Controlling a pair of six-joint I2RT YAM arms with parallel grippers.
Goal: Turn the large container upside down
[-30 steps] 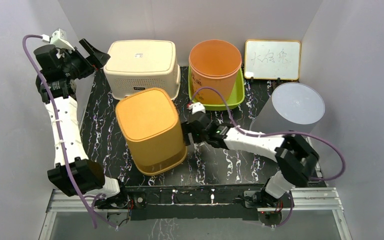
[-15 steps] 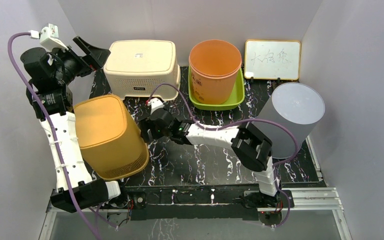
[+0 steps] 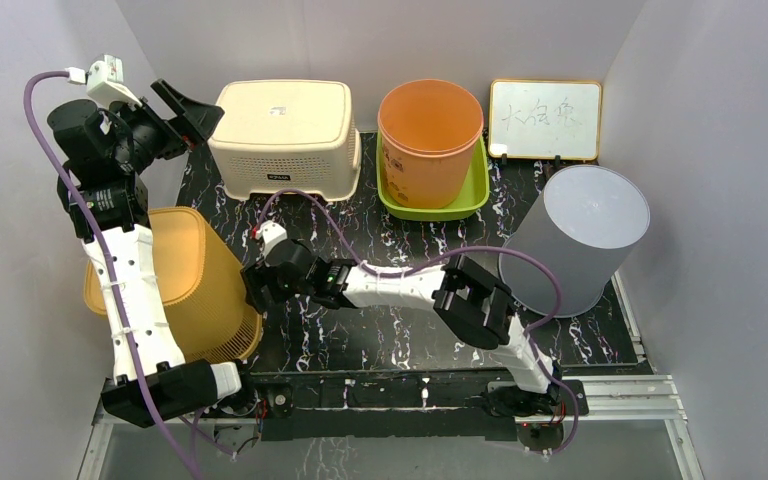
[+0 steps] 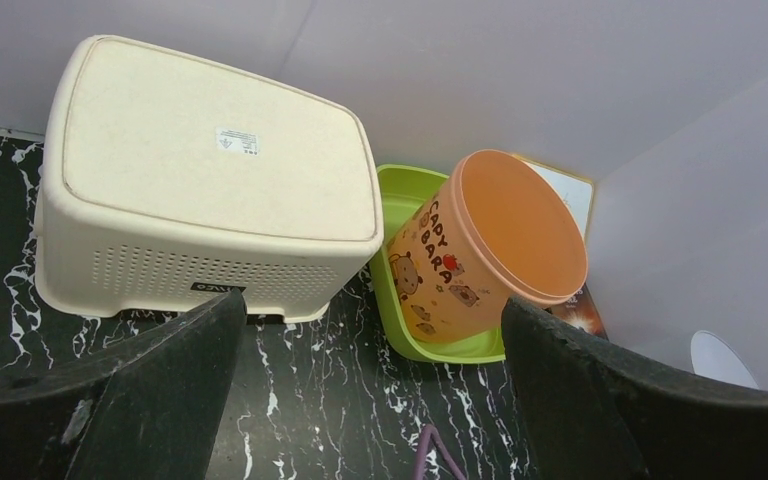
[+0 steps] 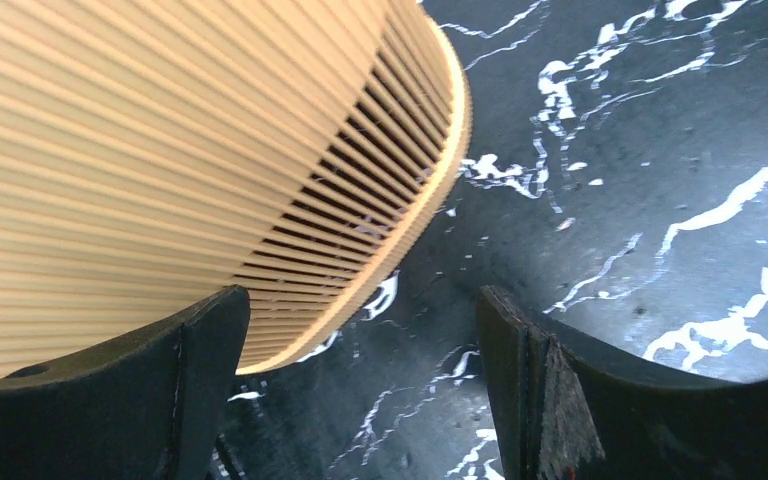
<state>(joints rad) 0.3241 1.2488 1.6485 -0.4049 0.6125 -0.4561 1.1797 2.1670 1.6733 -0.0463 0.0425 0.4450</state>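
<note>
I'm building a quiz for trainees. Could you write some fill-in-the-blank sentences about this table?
The orange bucket stands in a ___ tray.
The whiteboard stands behind the ___ bin.
The left tool has its jaws ___.
The ___ tool is down beside the yellow basket.
Missing words: green, grey, open, right.

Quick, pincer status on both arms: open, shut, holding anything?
Left pincer: open, holding nothing.
Right pincer: open, next to the rim of the yellow basket, gripping nothing.
</note>
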